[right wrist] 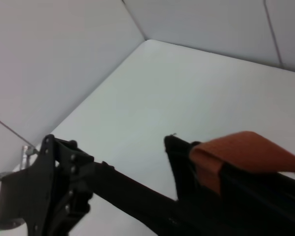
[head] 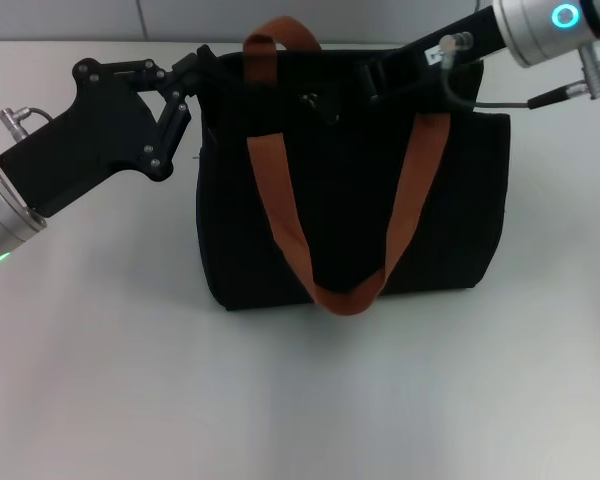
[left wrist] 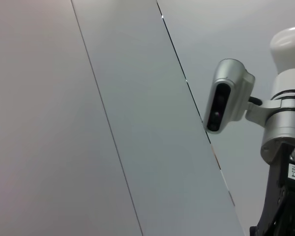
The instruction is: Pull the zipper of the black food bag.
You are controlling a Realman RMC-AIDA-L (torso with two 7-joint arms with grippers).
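The black food bag (head: 350, 210) stands mid-table, with one orange-brown strap loop hanging over its front. My left gripper (head: 202, 72) is at the bag's upper left corner and looks closed on the fabric edge there. It also shows in the right wrist view (right wrist: 59, 191), beside the bag's corner (right wrist: 179, 162) and a strap (right wrist: 241, 152). My right gripper (head: 330, 98) reaches from the upper right onto the bag's top edge, black against black. A small pale glint (head: 311, 100) at its tip may be the zipper pull.
The bag stands on a white table (head: 300, 400), with a pale wall behind it. The left wrist view shows only wall panels, the right wrist camera (left wrist: 226, 96) and part of the right arm (left wrist: 285, 147).
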